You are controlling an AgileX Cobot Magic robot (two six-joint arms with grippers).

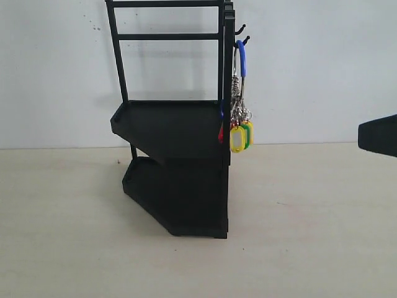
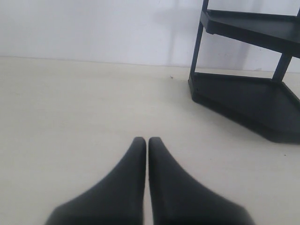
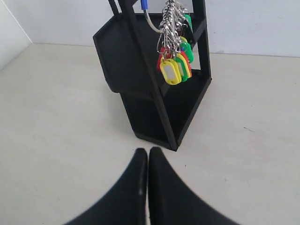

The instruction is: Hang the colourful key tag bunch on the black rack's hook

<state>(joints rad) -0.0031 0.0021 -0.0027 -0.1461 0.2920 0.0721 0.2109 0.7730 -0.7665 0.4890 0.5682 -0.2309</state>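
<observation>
The right gripper (image 3: 148, 150) has its jaws pressed together on nothing, above the pale table (image 3: 56, 140). The left gripper (image 2: 147, 139) is likewise closed and empty. Beyond them stands the black rack (image 1: 186, 198). The colourful key tag bunch (image 1: 240, 133) hangs by its blue-sleeved ring (image 1: 241, 59) from the hook (image 1: 244, 42), just beside the upper tray (image 1: 167, 124), before the white wall (image 1: 310, 62).

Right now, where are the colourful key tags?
In the exterior view, the colourful key tag bunch hangs on the hook at the black rack's upper right.
</observation>
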